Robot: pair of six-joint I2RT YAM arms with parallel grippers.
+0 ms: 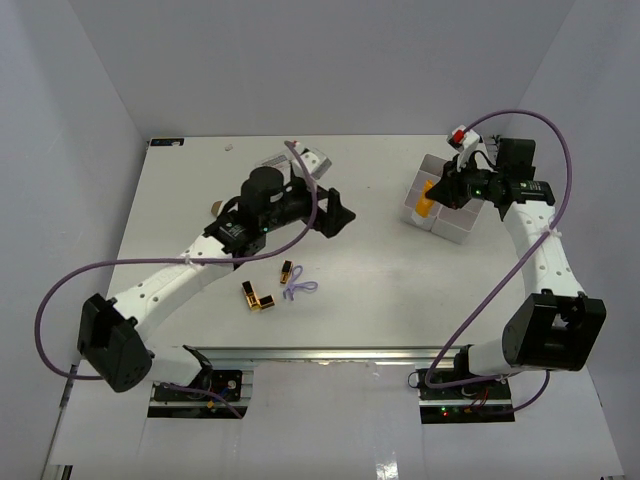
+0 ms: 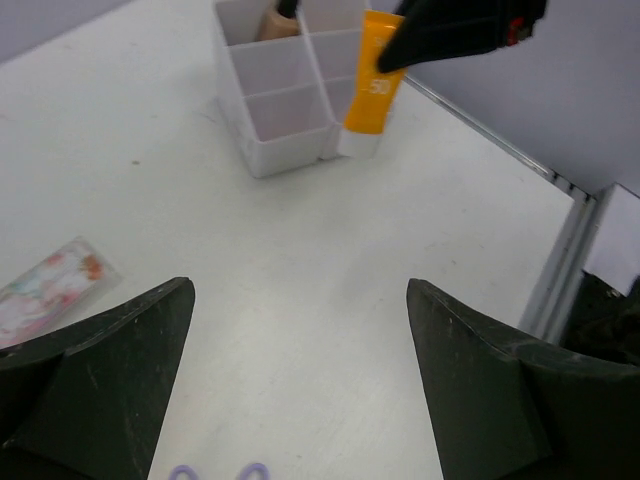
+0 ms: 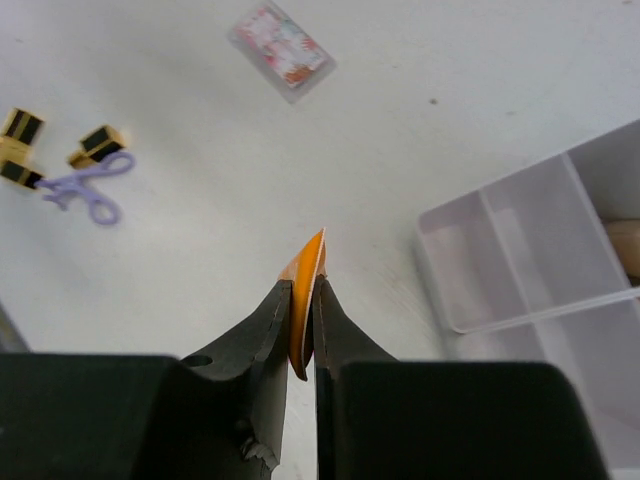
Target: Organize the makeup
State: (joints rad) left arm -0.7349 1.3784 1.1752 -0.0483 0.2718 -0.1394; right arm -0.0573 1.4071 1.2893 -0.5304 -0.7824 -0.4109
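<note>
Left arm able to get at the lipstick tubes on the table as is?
Probably yes. The left tool is open and empty, and the lipstick tubes lie uncovered close behind it, with only a purple loop beside them. It would need to fold back toward its base.

Orange tube (image 2: 372, 85), white end down, is pinched in the right gripper (image 3: 303, 290), just beside the tray (image 2: 290, 155). Three gold-and-black lipstick tubes (image 1: 250, 292) lie on the tabletop, two touching in an L. A floral clear packet (image 3: 282, 52) lies flat. A tan bottle (image 2: 278, 22) stands in a back compartment.
</note>
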